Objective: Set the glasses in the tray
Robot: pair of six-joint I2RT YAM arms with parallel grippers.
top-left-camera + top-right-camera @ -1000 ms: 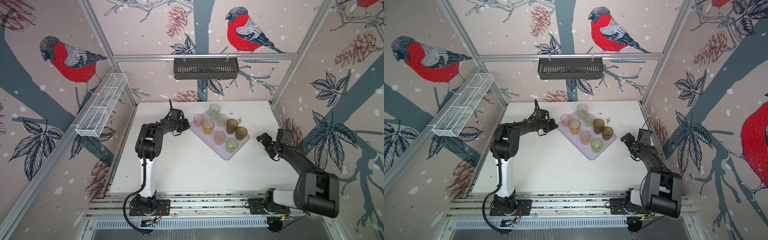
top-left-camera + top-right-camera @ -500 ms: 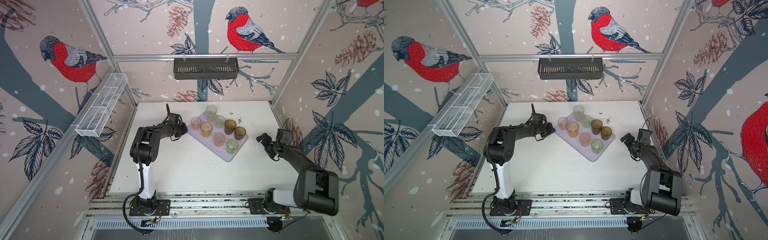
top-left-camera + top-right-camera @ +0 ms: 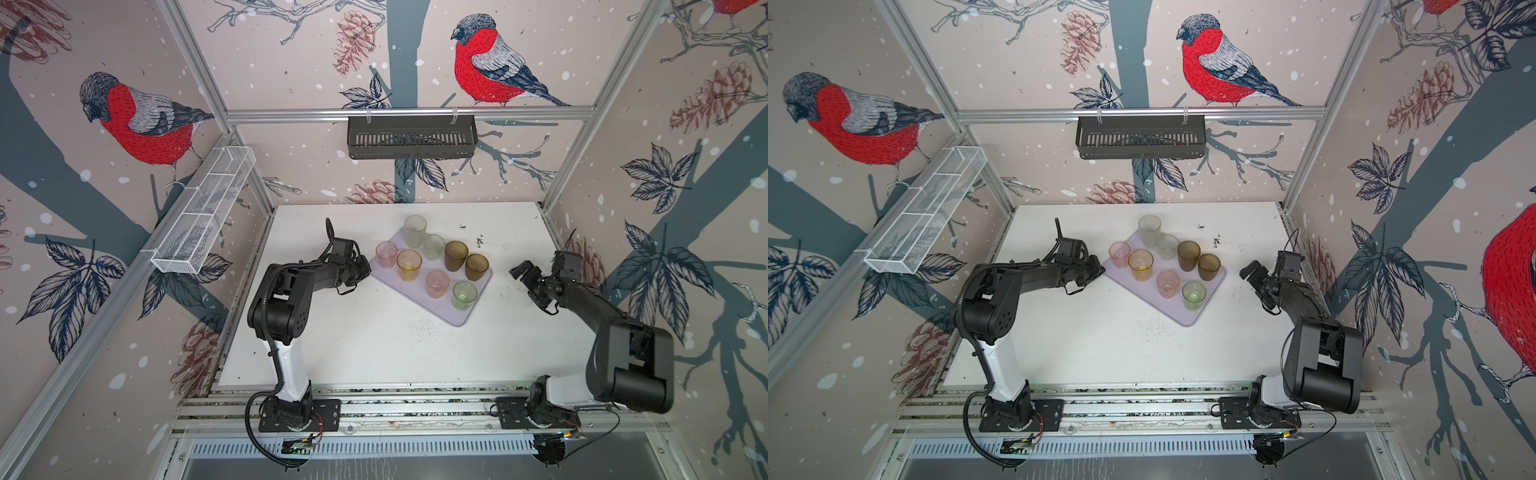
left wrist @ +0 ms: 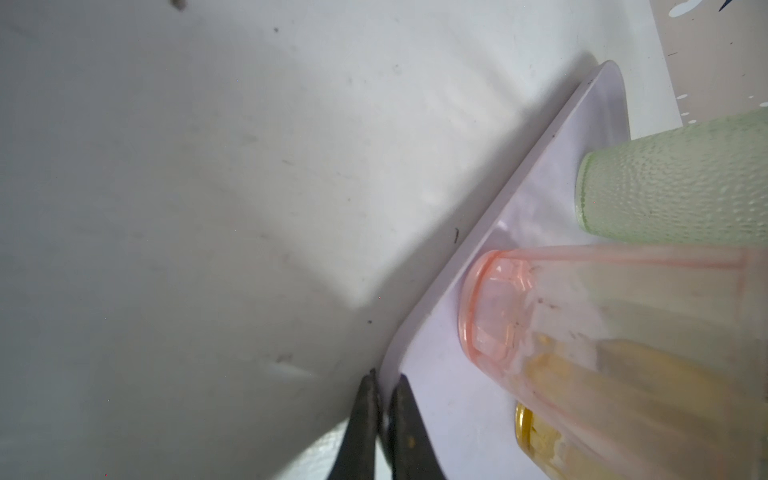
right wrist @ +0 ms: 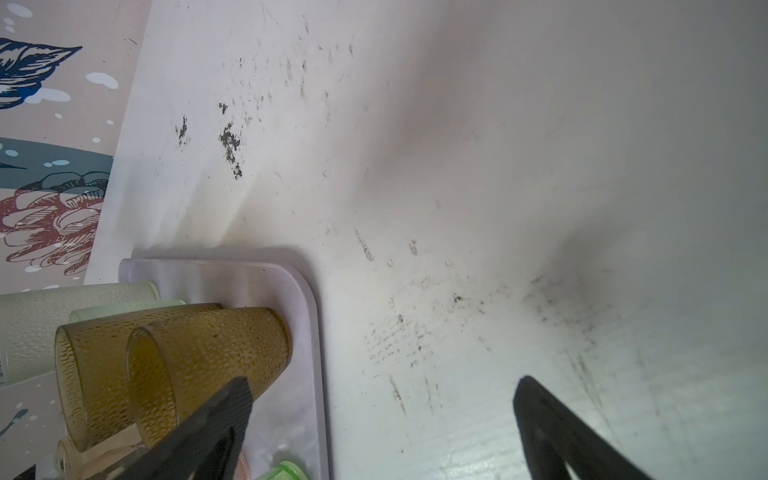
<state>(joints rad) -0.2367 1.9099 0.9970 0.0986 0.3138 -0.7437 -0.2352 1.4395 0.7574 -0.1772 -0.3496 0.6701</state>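
Here, eight glasses [image 3: 409, 266] crowd a tray [image 3: 451, 312] whose left edge the left jaws pinch; a sharp tug could topple them, while the right jaws hang spread.

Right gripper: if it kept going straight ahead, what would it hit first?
Probably the bare table beside the tray: the open right gripper aims just past its rim. One finger lines up with the nearer brown glass, so it might clip that; depth is unclear.
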